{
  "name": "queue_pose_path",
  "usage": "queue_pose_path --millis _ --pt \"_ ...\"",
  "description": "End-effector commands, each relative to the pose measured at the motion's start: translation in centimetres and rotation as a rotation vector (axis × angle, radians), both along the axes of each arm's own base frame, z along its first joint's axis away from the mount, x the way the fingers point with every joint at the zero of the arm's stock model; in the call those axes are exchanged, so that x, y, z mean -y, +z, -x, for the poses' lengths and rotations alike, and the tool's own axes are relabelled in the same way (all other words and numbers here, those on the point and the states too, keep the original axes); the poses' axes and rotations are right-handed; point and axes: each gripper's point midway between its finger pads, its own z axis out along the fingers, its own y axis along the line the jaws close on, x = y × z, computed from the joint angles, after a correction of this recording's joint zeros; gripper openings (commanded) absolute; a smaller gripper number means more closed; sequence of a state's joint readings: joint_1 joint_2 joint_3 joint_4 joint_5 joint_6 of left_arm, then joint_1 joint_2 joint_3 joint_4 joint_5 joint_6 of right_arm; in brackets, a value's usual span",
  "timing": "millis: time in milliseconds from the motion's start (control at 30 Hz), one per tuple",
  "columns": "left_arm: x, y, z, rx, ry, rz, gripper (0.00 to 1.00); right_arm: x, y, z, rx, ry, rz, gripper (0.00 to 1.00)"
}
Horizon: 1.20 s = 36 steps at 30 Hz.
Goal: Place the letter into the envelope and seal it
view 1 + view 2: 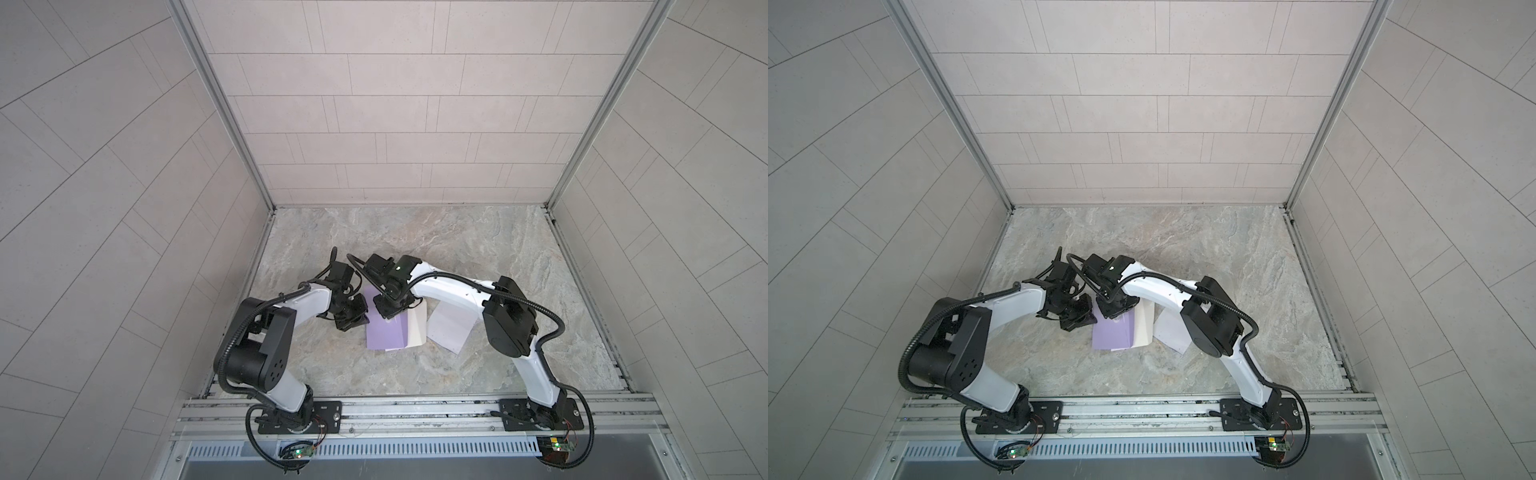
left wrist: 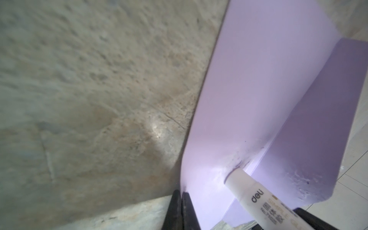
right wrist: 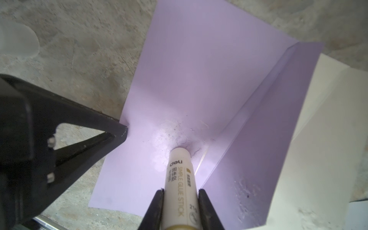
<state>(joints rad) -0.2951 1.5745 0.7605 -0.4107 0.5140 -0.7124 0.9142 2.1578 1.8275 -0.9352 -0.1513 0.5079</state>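
A lilac envelope (image 1: pixel 384 334) (image 1: pixel 1113 337) lies flat on the marble table, its flap (image 3: pixel 268 129) (image 2: pixel 318 119) standing up along the right side. My right gripper (image 3: pixel 181 191) (image 1: pixel 386 309) is shut on a white glue stick (image 3: pixel 180 179) (image 2: pixel 251 191). The stick's tip presses on the envelope body beside the flap fold, among glue smears. My left gripper (image 2: pixel 182 192) (image 1: pixel 359 322) is shut on the envelope's left edge. A cream-white sheet (image 1: pixel 416 328) (image 3: pixel 328 139) lies against the flap's far side. I cannot tell which white paper is the letter.
Another white sheet (image 1: pixel 451 328) (image 1: pixel 1169 332) lies on the table just right of the envelope, partly under my right arm. Tiled walls close in the table (image 1: pixel 415 249) at the left, right and back. The arm bases stand on a rail (image 1: pixel 415 411) along the front edge.
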Motion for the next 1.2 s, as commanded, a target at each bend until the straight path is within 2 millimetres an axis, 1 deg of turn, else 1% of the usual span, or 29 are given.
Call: queue_pose_path --millis 0,100,233,367,467,533,667,767,833,933,1033,1167 --pt "1.8 1.0 -0.4 0.059 -0.044 0.054 0.00 -0.7 -0.3 0.0 0.037 -0.009 -0.018 0.00" --pt "2.2 1.1 -0.3 0.065 -0.060 0.052 0.00 -0.4 0.0 -0.4 0.101 -0.016 0.010 0.00" --pt "2.0 1.0 -0.3 0.053 -0.062 0.036 0.00 0.9 0.2 -1.2 0.213 -0.043 0.106 0.00" --pt "1.7 0.4 0.1 0.025 -0.073 0.015 0.00 2.4 0.1 -1.7 0.267 -0.094 0.155 0.00" --pt "1.3 -0.2 0.6 0.000 -0.082 -0.010 0.00 3.0 0.4 -2.1 0.300 -0.112 0.171 0.00" --pt "1.3 -0.3 0.8 -0.004 -0.092 -0.013 0.00 3.1 0.8 -2.2 0.309 -0.118 0.159 0.00" --pt "1.3 -0.2 0.7 0.002 -0.098 -0.013 0.00 2.5 2.1 -2.3 0.342 -0.121 0.081 0.00" --pt "1.3 -0.3 0.8 -0.002 -0.102 -0.014 0.00 1.7 4.1 -2.3 0.379 -0.122 -0.025 0.00" --pt "1.4 -0.4 0.8 -0.005 -0.106 -0.018 0.00 1.8 5.6 -2.4 0.408 -0.133 -0.069 0.00" --pt "1.5 -0.4 0.8 -0.001 -0.116 -0.019 0.00 2.3 7.0 -2.4 0.416 -0.155 -0.106 0.00" --pt "1.8 -0.3 0.8 0.009 -0.141 -0.022 0.00 2.9 7.1 -2.3 0.377 -0.159 -0.096 0.00" --pt "2.4 -0.2 0.9 0.020 -0.179 -0.029 0.00 3.1 5.3 -1.3 0.262 -0.130 -0.061 0.00"
